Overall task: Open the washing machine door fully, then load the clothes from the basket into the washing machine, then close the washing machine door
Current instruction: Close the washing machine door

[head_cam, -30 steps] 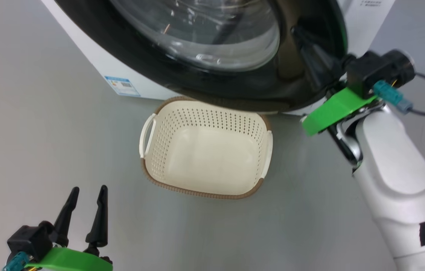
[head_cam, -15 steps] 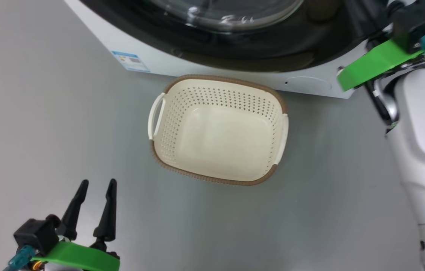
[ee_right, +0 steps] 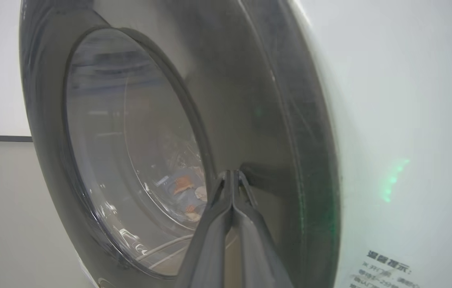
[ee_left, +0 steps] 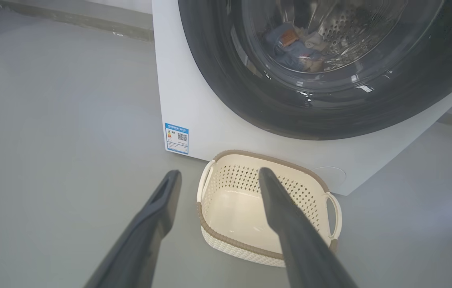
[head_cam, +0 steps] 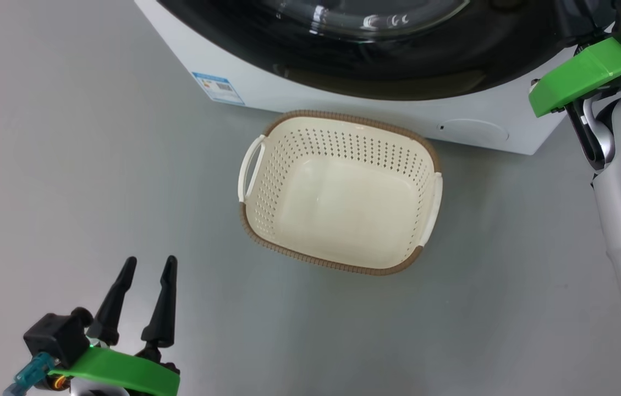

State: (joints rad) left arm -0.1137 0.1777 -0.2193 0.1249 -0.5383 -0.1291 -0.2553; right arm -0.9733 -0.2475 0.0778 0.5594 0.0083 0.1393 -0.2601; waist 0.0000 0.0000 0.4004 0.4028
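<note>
**Door swung home, basket empty**

A second ago the washing machine door hung out over the far rim of the basket. Now it lies back against the washing machine, and a strip of white front shows between door and basket. The head camera has shifted too, but the left wrist view bears this out: the black rim sits flush.

The right gripper, fingers pressed together, has its tips on the door's dark rim. Just past those tips, behind the glass, the clothes lie in the drum. The left gripper hovers spread and empty above the floor, with the bare basket ahead of it.

The task looks all but finished, though whether the door has clicked shut cannot be told.
</note>
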